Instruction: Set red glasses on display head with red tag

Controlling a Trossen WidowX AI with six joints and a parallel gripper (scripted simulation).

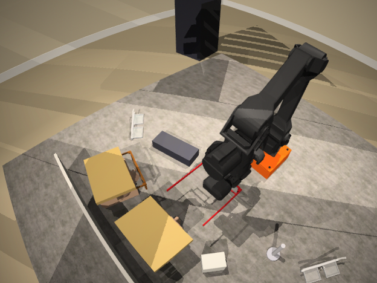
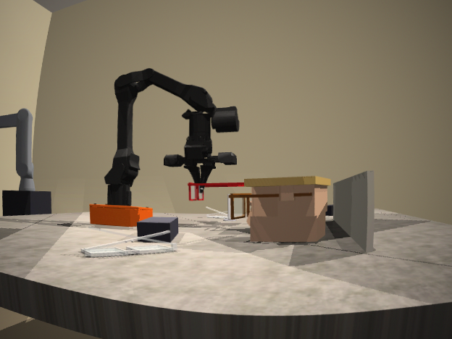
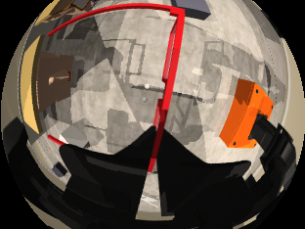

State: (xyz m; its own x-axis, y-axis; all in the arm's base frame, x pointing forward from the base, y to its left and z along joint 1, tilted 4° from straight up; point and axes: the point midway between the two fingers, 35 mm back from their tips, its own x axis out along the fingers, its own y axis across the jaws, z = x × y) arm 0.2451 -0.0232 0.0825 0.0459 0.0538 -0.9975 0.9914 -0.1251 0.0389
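On your far left in the top view, the other head (image 1: pixel 109 175) (image 2: pixel 288 227) already wears its brown glasses (image 1: pixel 136 167) (image 2: pixel 239 198); keep your near temple clear of them. Next along comes the bare head (image 1: pixel 153 233) (image 3: pixel 51 93), which looks like your target: the wrist view catches a small red patch on its face, likely the tag.

Now the red glasses (image 1: pixel 220 210) (image 2: pixel 219 185) (image 3: pixel 174 64): they're up in the air, in front of the heads, temples reaching out towards them, frame about level, lenses hanging down. And here's your gripper (image 1: pixel 217 187) (image 2: pixel 201 184) (image 3: pixel 155 130), jaws narrow, pinched on the top bar of the front frame. That's the place to hold them, as near the bridge as you can, leaving both temples free.

They should be light and fairly stiff, but those long, thin temples will probably swing wide on a small wrist turn. The bar is slim and may be slick, so a knock could pivot it in your pinch. Ease forward squarely, then settle the bridge before letting go.
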